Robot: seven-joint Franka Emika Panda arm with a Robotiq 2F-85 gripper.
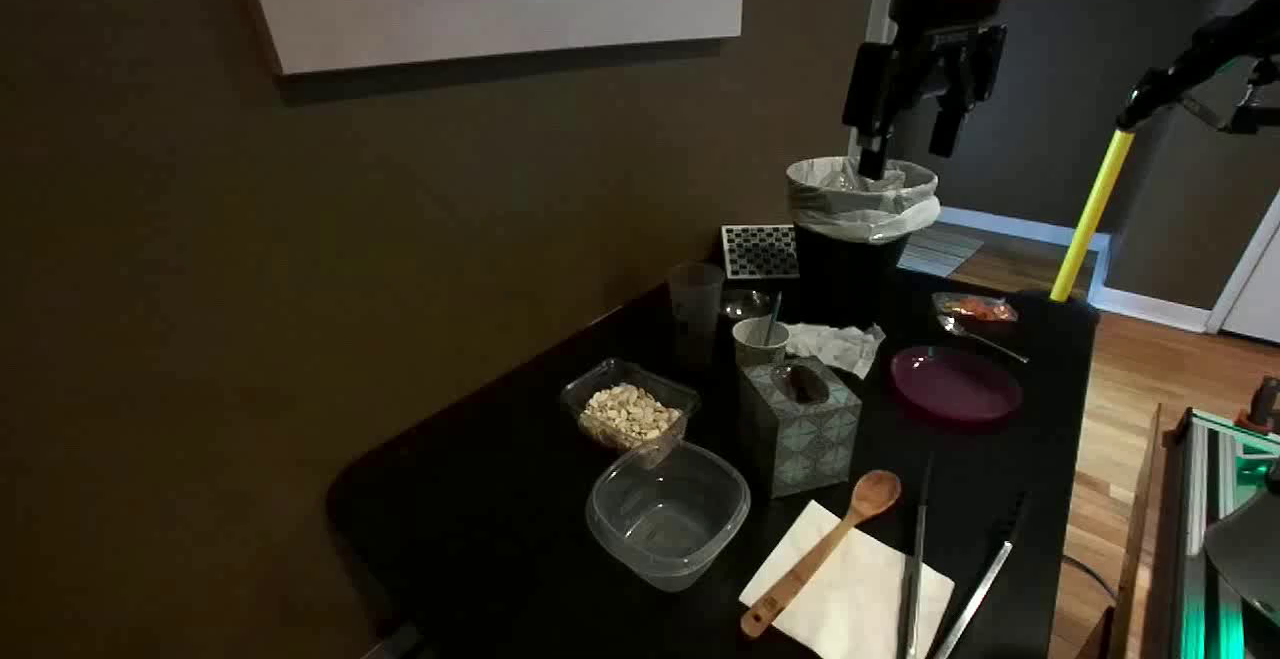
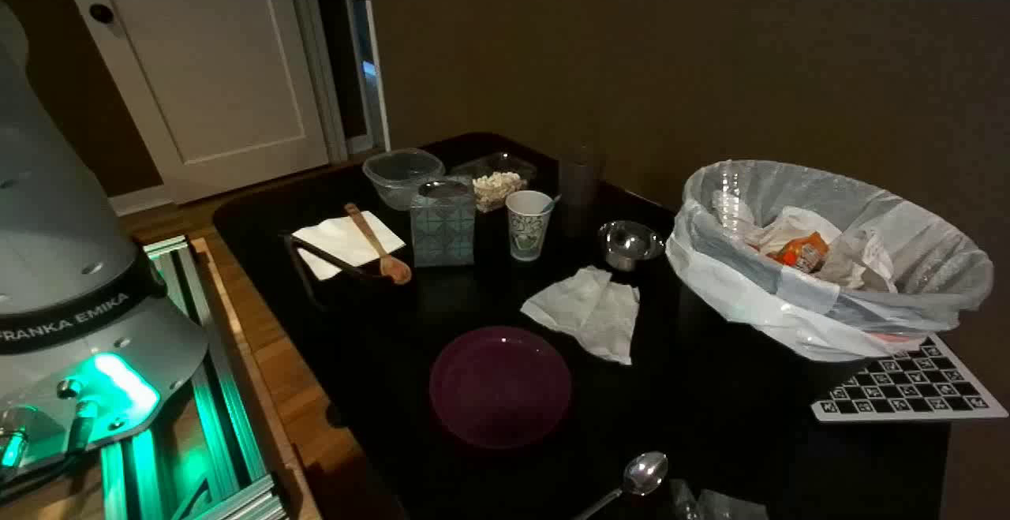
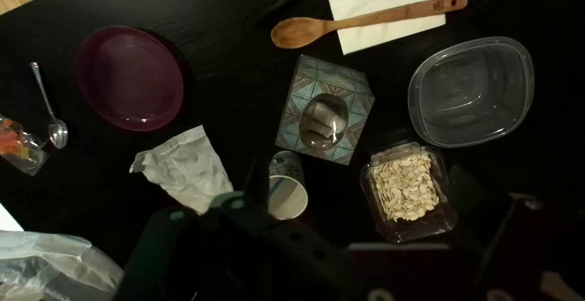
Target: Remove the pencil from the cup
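The pencil (image 2: 550, 204) is in the cup (image 2: 525, 230), aslant, its upper end leaning past the rim between one and two o'clock in an exterior view. The cup stands upright on the tabletop (image 3: 228, 86). In an exterior view the gripper (image 1: 910, 144) hangs high, at one o'clock from the cup and well apart from it, with its jaws spread wide.

With the cup as the dial's centre in the wrist view, the box (image 3: 320, 84) is just beside it at one o'clock; whether the two touch I cannot tell. The paper (image 3: 187, 168) lies near at nine, the tub (image 3: 420, 230) of seeds (image 3: 404, 189) stands at three, and the plate (image 3: 130, 79) sits at ten. Farther out, the clear bowl (image 3: 473, 93) is at two, the wooden spoon (image 3: 365, 19) lies across a napkin (image 3: 388, 38) at one, the packet (image 3: 20, 148) is at nine with the metal spoon (image 3: 56, 129) between it and the plate, and the bin (image 1: 848, 274) is at eight.

In an exterior view the metal bowl (image 2: 631, 256) stands at three o'clock from the cup, the tumbler (image 2: 580, 181) between one and two. The liner (image 2: 789, 331) folds over the bin's rim; a wrapper (image 2: 803, 252) lies inside.
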